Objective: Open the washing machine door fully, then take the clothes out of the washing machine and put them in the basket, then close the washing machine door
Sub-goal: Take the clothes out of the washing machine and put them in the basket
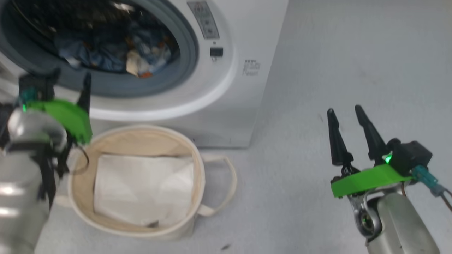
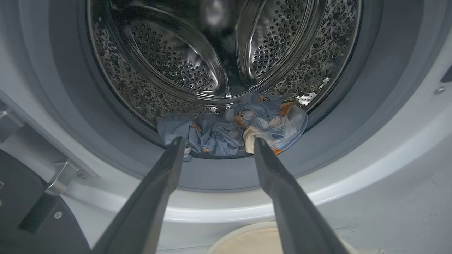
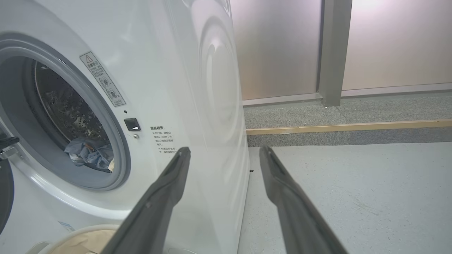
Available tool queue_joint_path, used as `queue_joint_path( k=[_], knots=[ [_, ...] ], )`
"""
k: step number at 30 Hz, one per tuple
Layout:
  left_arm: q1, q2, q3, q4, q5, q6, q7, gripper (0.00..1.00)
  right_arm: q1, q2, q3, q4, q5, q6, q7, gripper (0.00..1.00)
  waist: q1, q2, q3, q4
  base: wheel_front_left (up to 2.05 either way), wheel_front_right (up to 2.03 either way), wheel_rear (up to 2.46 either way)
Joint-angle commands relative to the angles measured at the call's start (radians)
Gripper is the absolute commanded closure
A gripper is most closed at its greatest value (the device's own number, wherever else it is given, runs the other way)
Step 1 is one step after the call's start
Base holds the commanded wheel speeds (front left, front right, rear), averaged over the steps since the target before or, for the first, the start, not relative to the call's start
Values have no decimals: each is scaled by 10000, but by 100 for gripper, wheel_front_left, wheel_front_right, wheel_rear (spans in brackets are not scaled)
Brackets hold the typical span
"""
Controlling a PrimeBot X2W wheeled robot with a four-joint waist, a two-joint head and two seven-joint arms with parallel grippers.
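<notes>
Pale grey floor (image 1: 353,53) is seen around the washing machine (image 1: 229,116), and the clothes (image 2: 226,130) are heaped inside at its front lip. The left gripper (image 2: 217,141) is pointed at them, jaws released and empty; the right gripper (image 1: 344,109) is held well aside, jaws released too. The basket (image 1: 199,165) is set below the opening.

**Door open, clothes in the drum**

You have the white boxy front-loading washing machine (image 1: 247,106) standing with its round opening uncovered. Its large round door (image 2: 21,225), with a glossy black rim, hangs swung aside on the hinge at the opening's left. You see just a dark part of it. The light blue clothes (image 2: 233,130), printed with orange-brown animals and partly cream, lie crumpled at the bottom front of the perforated steel drum (image 2: 176,63). The round cream canvas basket (image 1: 201,169) stands upright on the floor (image 1: 335,53), just before the washer and below the opening.
</notes>
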Motion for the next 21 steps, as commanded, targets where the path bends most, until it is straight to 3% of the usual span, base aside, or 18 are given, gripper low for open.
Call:
queue_joint_path(
  k=[1,13,21],
  knots=[
    [-824,345,165,114,184,66,49,0,-363,68,104,-428,-97,75,-122,0,0,0,721,-80,0,0,0],
    [-4183,-377,-703,2753,1109,460,705,0,-966,229,-211,-1090,-414,75,-122,0,0,0,2712,33,0,0,0],
    [-5612,-568,-1227,3468,1650,1100,1215,0,-1249,309,-335,-1385,-542,75,-122,0,0,0,3696,60,0,0,0]
  ],
)
